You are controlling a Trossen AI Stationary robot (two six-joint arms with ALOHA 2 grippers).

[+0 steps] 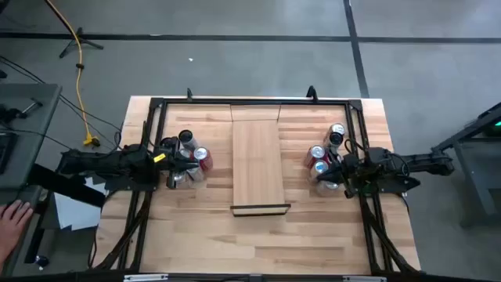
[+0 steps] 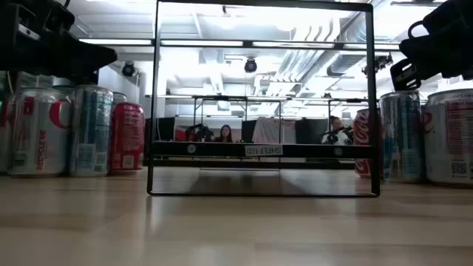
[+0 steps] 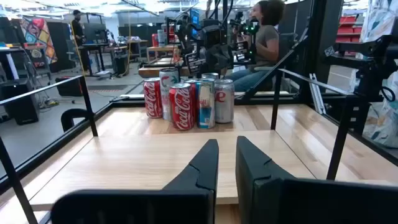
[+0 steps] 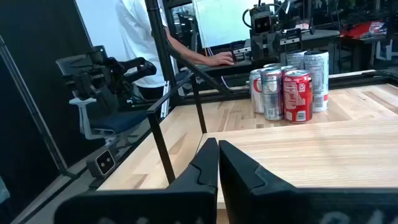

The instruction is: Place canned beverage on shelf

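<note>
Two groups of upright cans stand on their bases on the tabletop, one at the left (image 1: 188,157) and one at the right (image 1: 322,163). The far group shows in each wrist view (image 3: 189,102) (image 4: 287,92). Between them the shelf (image 1: 257,160), a pale board with a black lip (image 1: 260,209) at its near end, sits raised in a black frame (image 2: 262,150). My left gripper (image 1: 178,166) hovers over the left cans, shut and holding nothing (image 3: 227,163). My right gripper (image 1: 327,174) hovers over the right cans, shut and holding nothing (image 4: 217,165).
Black frame rails (image 1: 149,133) run along the table's left, right and far sides, with uprights beside the shelf (image 2: 154,96). A person's hand (image 1: 12,215) rests off the table's left edge. People sit in the room beyond (image 3: 264,37).
</note>
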